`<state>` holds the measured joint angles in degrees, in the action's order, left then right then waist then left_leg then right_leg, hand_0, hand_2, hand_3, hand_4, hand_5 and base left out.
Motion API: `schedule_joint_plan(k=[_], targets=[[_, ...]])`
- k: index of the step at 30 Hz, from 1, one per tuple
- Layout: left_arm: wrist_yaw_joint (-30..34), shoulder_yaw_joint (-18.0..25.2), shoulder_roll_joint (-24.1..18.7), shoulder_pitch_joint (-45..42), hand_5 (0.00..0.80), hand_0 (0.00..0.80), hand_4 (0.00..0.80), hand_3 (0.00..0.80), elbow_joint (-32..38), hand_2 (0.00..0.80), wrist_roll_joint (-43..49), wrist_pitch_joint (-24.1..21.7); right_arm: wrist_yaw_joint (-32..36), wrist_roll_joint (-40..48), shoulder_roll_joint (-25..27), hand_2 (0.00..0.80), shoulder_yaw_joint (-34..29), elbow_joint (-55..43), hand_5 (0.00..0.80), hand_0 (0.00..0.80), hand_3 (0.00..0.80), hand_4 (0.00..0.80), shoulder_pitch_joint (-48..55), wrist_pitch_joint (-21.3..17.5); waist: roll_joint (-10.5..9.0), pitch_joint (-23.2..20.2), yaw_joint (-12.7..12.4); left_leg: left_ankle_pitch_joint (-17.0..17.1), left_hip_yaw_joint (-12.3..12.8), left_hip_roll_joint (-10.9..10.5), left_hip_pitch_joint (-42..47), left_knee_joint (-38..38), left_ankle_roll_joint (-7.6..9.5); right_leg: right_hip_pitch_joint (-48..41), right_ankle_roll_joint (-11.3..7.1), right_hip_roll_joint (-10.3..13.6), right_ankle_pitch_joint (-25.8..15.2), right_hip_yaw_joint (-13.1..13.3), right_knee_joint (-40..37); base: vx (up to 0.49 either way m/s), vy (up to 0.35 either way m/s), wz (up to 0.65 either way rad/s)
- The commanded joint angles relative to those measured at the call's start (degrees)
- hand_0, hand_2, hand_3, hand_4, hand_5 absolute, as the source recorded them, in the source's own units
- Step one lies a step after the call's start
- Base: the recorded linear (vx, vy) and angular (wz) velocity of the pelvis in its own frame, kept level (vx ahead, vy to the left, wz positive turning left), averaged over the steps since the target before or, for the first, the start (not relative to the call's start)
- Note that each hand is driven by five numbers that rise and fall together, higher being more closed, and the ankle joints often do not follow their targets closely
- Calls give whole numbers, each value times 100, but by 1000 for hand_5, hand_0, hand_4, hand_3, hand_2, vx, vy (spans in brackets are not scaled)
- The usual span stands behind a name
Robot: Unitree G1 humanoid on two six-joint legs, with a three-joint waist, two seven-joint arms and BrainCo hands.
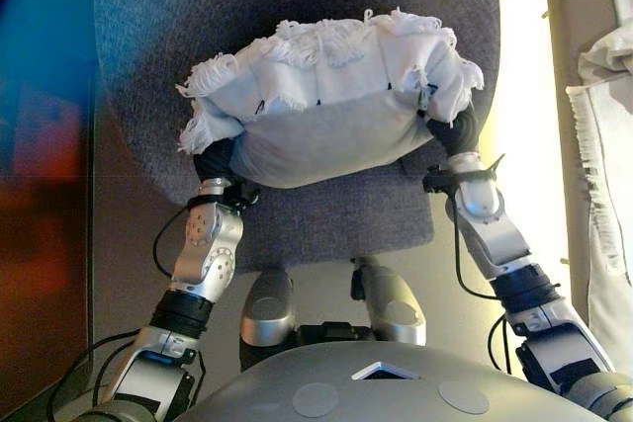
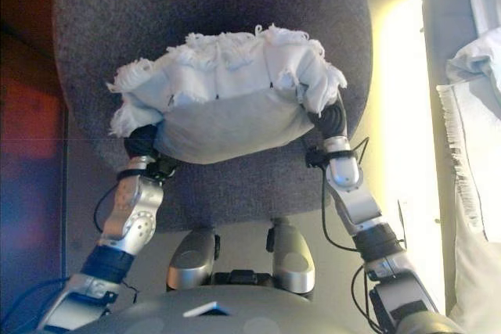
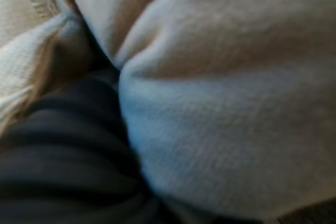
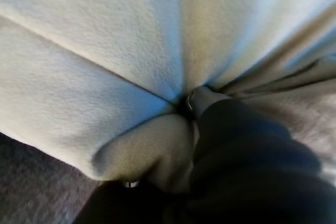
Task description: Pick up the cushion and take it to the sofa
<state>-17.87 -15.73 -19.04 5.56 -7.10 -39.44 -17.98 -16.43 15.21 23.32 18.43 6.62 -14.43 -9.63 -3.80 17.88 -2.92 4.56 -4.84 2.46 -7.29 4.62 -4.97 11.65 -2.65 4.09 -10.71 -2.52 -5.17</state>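
Observation:
The cushion is white with a shaggy fringed top and a smooth pale underside. It sits between my two hands, over a round grey upholstered seat. My left hand is pressed into its left end and my right hand into its right end. Only the dark ribbed covers show, and the cloth bulges around them. In the left wrist view the cushion fills the frame beside the left hand's cover. In the right wrist view the cushion creases where my right hand sinks in. I cannot tell whether the cushion touches the seat.
A white fringed cloth hangs at the right edge. A sunlit strip of floor runs between it and the seat. Dark reddish furniture stands on the left.

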Motion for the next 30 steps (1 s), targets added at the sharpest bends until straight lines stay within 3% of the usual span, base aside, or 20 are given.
schedule_joint_plan(k=[1, 5, 8, 9, 10, 11, 12, 14, 15, 16, 17, 21, 25, 30], targets=[[103, -542, 287, 1385, 800, 800, 800, 800, 243, 800, 586, -486, 150, -209, -366, 800, 587, -335, 800, 800, 800, 800, -1179, -364, -125, 39, -141, 134, -157, -130, -307, 38, 342, -426, -257, 186, 386, -95, 50, -53, 1, 7], [-174, -643, 505, 1971, 800, 800, 800, 800, -361, 800, 640, -320, 53, -39, -627, 800, 735, 425, 800, 800, 800, 800, -1975, -83, -139, 202, -154, 162, -145, -135, -423, 27, 320, -305, -261, 213, 349, -138, 71, -66, 15, 3], [-443, -691, 701, 2547, 800, 800, 800, 800, -1197, 800, 685, -310, -173, 216, -719, 800, 905, 1228, 800, 800, 800, 800, -2678, 262, -113, 323, -136, 196, -122, -149, -510, 23, 293, -208, -258, 236, 325, -159, 91, -72, 70, 2], [-453, -699, 776, 2804, 662, 662, 662, 662, -1609, 662, 578, -207, -264, 379, -701, 800, 971, 1604, 800, 800, 800, 800, -2969, 350, -93, 376, -125, 210, -107, -155, -547, 22, 280, -157, -257, 242, 315, -163, 105, -75, 91, 3], [-531, -723, 831, 3006, 474, 474, 474, 474, -1907, 474, 617, -253, -319, 448, -719, 800, 1006, 1832, 800, 800, 800, 800, -3160, 438, -74, 412, -105, 225, -91, -156, -570, 25, 274, -117, -263, 251, 302, -164, 114, -79, 102, 3], [-608, -727, 851, 3183, 370, 370, 370, 370, -2106, 370, 699, -241, -349, 571, -711, 800, 1040, 2010, 800, 800, 800, 800, -3316, 516, -56, 447, -89, 237, -70, -155, -597, 27, 269, -79, -265, 256, 293, -161, 121, -69, 107, 2], [-690, -738, 854, 3365, 0, 0, 0, 0, -2315, 0, 661, -63, -386, 731, -668, 800, 1066, 2215, 800, 800, 800, 800, -3468, 570, -33, 485, -68, 261, -35, -154, -633, 31, 262, -30, -262, 264, 273, -162, 128, -56, 106, 1], [-753, -739, 841, 3620, 0, 0, 0, 0, -2668, 0, 568, -70, -452, 847, -651, 800, 1090, 2430, 800, 800, 800, 800, -3622, 622, -5, 520, -29, 285, 0, -160, -660, 34, 251, 21, -268, 272, 248, -157, 141, -38, 86, -1], [-783, -735, 828, 3763, 0, 0, 0, 0, -2836, 0, 551, 16, -489, 917, -635, 624, 1093, 2534, 624, 624, 624, 624, -3712, 664, 9, 536, -4, 293, 17, -166, -673, 35, 248, 54, -269, 278, 242, -154, 156, -37, 86, 0], [-824, -724, 810, 3919, 0, 0, 0, 0, -3019, 0, 457, 108, -519, 983, -605, 44, 1085, 2658, 44, 44, 44, 44, -3812, 719, 30, 553, 18, 305, 43, -171, -690, 37, 241, 91, -272, 291, 236, -162, 172, -39, 111, 0], [-922, -751, 763, 4099, 0, 0, 0, 0, -3243, 0, 324, 107, -563, 1066, -573, 0, 1101, 2863, 0, 0, 0, 0, -3937, 735, 55, 563, 50, 330, 68, -178, -709, 35, 226, 143, -275, 302, 221, -155, 205, -31, 109, 0], [-1147, -641, 486, 4428, 0, 0, 0, 0, -3508, 0, 70, 67, -760, 1230, -380, 0, 1098, 3047, 0, 0, 0, 0, -4084, 719, 123, 591, 135, 354, 120, -206, -725, 38, 191, 243, -292, 343, 216, -147, 271, -14, 92, 1], [-1354, -382, 215, 4256, 0, 0, 0, 0, -3277, 0, 208, -283, -1030, 1240, -83, 0, 858, 2911, 0, 0, 0, 0, -3870, 574, 239, 589, 148, 348, 134, -241, -703, 26, 180, 261, -296, 381, 244, -166, 320, 10, 52, 0], [-1742, 288, -239, 3495, 0, 0, 0, 0, -2561, 0, 595, -772, -1445, 977, 382, 0, 230, 2407, 0, 0, 0, 0, -3281, 398, 382, 515, 68, 262, 111, -271, -606, 4, 176, 159, -300, 440, 348, -239, 340, 39, 11, -2]])
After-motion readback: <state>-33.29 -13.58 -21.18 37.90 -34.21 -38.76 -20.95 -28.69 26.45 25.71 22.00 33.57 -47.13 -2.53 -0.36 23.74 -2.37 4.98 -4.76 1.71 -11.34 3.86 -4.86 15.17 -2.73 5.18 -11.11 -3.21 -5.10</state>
